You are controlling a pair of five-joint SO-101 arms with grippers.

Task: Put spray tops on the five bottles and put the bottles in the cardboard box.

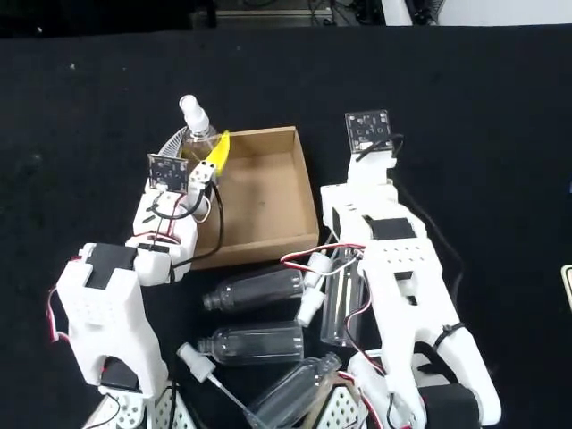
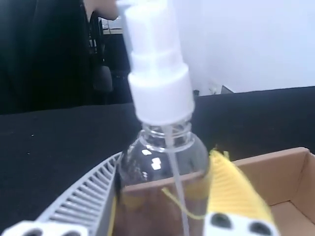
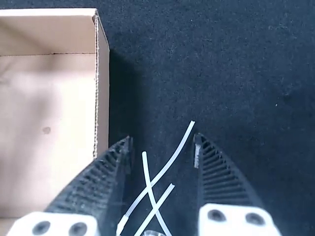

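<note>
The clear plastic bottle with a white spray top point(image 2: 160, 147) is upright at the far left corner of the brown cardboard box point(image 1: 307, 183). The fingers of my left gripper point(image 2: 162, 201) are opening around its body, I judge, to let it go. Four more clear bottles point(image 1: 255, 344) lie on the black table point(image 1: 474, 107) just in front of the box, loose white spray tops point(image 1: 310, 307) among them. My right gripper point(image 3: 162, 139) hangs beside the box wall, fingers part open over thin white tubes point(image 3: 162, 169), probably placed to take the next top.
</note>
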